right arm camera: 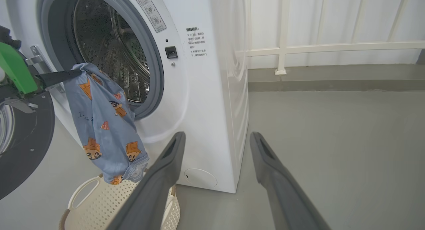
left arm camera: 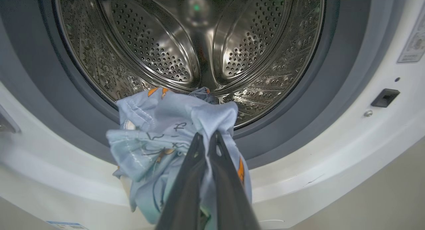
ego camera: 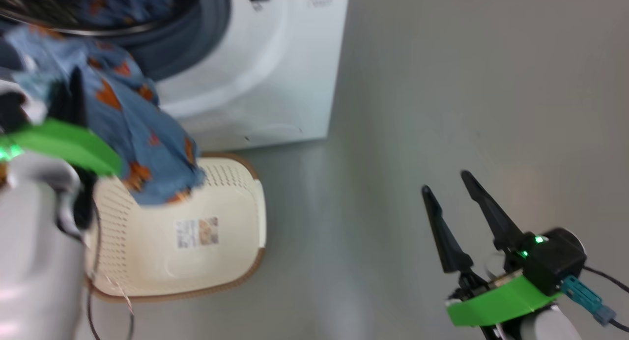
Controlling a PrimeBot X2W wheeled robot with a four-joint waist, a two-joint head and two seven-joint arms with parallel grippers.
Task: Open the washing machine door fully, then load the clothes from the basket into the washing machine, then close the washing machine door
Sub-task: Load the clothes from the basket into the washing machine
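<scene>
The left gripper (left arm camera: 206,135) clenches a light-blue cartoon-printed fabric garment (left arm camera: 159,130) hanging over the rim of the cream perforated plastic basket (ego camera: 231,276), before the white boxy washing machine (ego camera: 275,84); the right gripper (ego camera: 444,180) gapes empty.

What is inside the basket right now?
The basket looks empty: its bare bottom and label sticker show. The garment held in the shut left end effector hangs over one corner, and the pale forearm covers its left side, so those parts are hidden.
</scene>
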